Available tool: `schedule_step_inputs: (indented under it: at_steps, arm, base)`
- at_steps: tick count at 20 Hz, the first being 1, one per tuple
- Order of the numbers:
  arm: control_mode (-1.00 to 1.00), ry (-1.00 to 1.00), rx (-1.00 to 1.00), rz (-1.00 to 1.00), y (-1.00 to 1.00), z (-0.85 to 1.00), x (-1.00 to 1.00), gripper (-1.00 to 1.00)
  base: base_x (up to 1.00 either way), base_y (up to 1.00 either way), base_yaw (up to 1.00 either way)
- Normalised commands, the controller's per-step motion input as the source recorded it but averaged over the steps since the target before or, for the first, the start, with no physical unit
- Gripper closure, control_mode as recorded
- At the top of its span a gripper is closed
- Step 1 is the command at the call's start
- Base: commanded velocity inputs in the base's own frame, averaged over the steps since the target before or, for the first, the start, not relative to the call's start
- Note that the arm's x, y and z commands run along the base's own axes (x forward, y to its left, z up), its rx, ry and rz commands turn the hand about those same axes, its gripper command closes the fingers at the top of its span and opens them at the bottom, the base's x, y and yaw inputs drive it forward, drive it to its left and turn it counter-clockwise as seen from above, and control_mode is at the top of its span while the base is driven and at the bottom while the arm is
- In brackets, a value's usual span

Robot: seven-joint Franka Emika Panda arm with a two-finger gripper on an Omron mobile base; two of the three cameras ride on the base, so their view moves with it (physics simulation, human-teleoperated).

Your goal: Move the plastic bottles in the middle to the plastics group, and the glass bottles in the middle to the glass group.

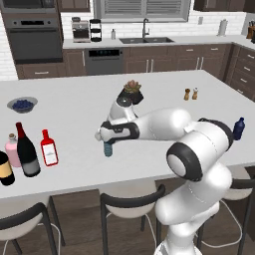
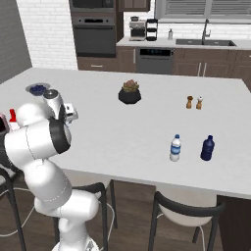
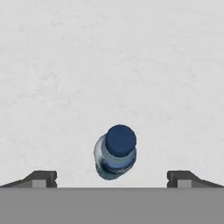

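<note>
No label text I can read; I see the bottle (image 3: 116, 153) upright between my wide-apart jaws, untouched.

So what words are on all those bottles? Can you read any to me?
None can be read.
Flat red bottle: white label, print too blurred.
Dark bottle: yellowish label, no letters clear.
Clear water bottle: blue label, too small.
Small light-blue bottle: seen from above under the open end effector, its label is hidden.
Wine bottle, pink flask, navy bottle: no text visible.
</note>
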Motion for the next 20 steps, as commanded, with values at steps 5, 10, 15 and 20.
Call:
schedule_step_inputs:
  at_steps: [5, 10, 15, 20]
  arm:
    - [-1.0, 0.0, 0.0, 0.0, 0.0, -0.14, 0.25, -1.0]
    - [-1.0, 0.0, 0.0, 0.0, 0.0, -0.12, 0.17, -1.0]
    - [-1.0, 0.02, 0.0, 0.01, 0.02, -0.16, 0.0, -1.0]
    - [-1.0, 0.0, 0.0, 0.02, 0.01, -0.15, 0.0, -1.0]
  base:
    - [0.0, 0.0, 0.0]
    - [0.0, 0.0, 0.0]
    - [0.0, 0.0, 0.0]
    - [0.0, 0.0, 0.0]
